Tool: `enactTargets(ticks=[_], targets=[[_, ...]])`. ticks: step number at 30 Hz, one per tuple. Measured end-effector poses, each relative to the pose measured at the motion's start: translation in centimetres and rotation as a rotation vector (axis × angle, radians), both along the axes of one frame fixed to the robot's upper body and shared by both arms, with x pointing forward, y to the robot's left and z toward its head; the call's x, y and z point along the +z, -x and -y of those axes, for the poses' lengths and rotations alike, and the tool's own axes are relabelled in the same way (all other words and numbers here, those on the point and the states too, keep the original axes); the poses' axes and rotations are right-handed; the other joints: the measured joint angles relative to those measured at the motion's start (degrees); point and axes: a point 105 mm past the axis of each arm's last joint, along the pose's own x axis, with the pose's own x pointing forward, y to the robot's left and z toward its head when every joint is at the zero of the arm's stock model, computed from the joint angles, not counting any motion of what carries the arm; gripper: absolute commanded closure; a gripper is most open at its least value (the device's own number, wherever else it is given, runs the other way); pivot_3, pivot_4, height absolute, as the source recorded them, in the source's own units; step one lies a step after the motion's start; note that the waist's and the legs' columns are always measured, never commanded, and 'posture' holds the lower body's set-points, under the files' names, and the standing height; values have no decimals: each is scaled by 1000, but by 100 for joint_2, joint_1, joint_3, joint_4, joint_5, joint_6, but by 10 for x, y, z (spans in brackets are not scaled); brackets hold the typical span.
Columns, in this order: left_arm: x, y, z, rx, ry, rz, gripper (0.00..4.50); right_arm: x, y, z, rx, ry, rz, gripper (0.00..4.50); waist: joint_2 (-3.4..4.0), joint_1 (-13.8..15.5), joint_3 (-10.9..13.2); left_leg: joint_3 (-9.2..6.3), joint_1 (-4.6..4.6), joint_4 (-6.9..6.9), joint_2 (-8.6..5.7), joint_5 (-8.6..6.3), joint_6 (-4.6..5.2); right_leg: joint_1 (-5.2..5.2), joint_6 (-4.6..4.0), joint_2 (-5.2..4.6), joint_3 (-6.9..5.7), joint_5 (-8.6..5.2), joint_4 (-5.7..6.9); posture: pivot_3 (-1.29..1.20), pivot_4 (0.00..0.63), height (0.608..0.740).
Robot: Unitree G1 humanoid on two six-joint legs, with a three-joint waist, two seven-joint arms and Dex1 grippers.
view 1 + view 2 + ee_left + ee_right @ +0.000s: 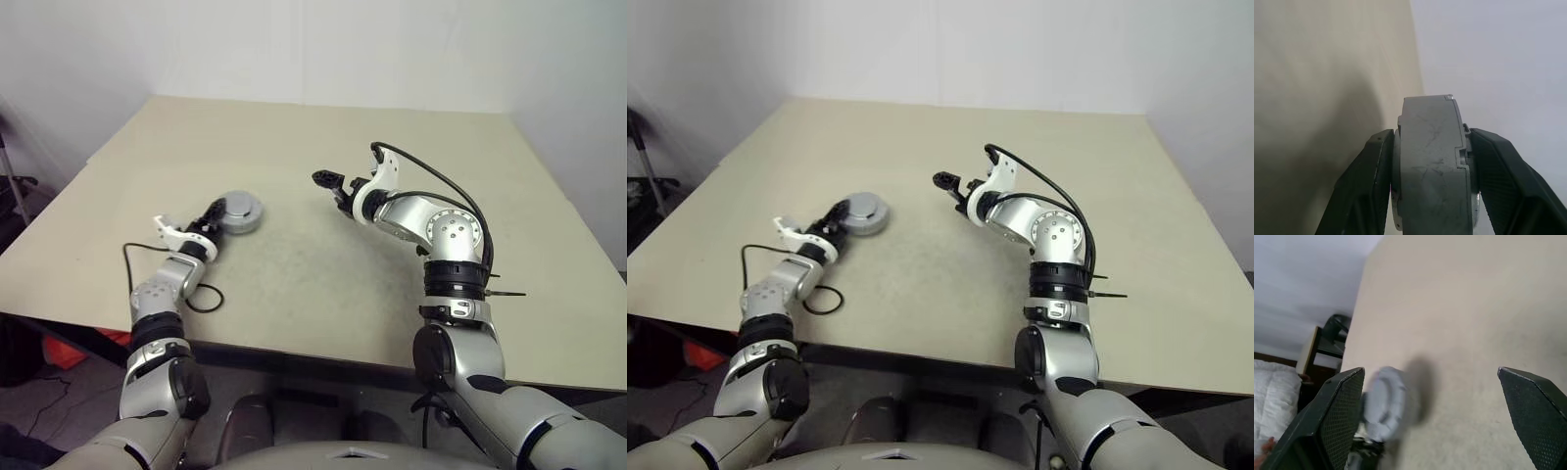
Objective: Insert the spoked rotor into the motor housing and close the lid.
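A grey round unit (pixel 241 211) sits low over the left part of the table. It looks like the motor housing with its lid on top. My left gripper (pixel 221 217) is shut on it, and in the left wrist view its two black fingers (pixel 1364 186) press the flat faces of the grey unit (pixel 1432 161) edge-on. I cannot tell whether it touches the table. The spoked rotor is hidden. My right gripper (pixel 329 182) hangs over the table's middle, to the right of the unit. It is open with nothing between its fingers (pixel 1337 416), and it looks toward the blurred unit (pixel 1383 404).
The beige table (pixel 323 127) has a darker scuffed patch (pixel 313 264) in its middle. A black cable (pixel 201 296) loops on the table by my left forearm, near the front edge. White walls stand behind and to the right.
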Motion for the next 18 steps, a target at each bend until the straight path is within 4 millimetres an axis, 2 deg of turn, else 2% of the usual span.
enactTargets(ticks=[4, 8, 15, 18], targets=[[-3, 3, -28, 110, -37, -12, 2298, -3, 0, 1, 0, 13, 0, 22, -3, 4, -1, 0, 2, 2, 1, 0, -1, 1, 0, 0, 0, 0, 4, 0, 0, 740], [-14, 7, -53, 203, -83, -72, 2298, -8, 1, 2, -3, 31, -9, 22, -9, 0, -3, -1, 5, 6, 1, 1, -2, 2, 0, 0, 1, 0, 8, 0, 0, 740], [-9, 5, -62, 224, -142, -64, 89, -10, 0, 4, -6, 34, -11, 0, -13, -23, -6, -1, 45, 2, 7, 11, -18, 19, -1, 0, 11, -1, 29, 0, 0, 740], [-5, 7, -71, 226, -185, -58, 36, -12, 2, 2, 13, 31, -25, 0, -13, -58, -6, -2, 54, -6, 21, 29, -49, 17, -4, 5, 14, 0, 30, 0, 0, 740]])
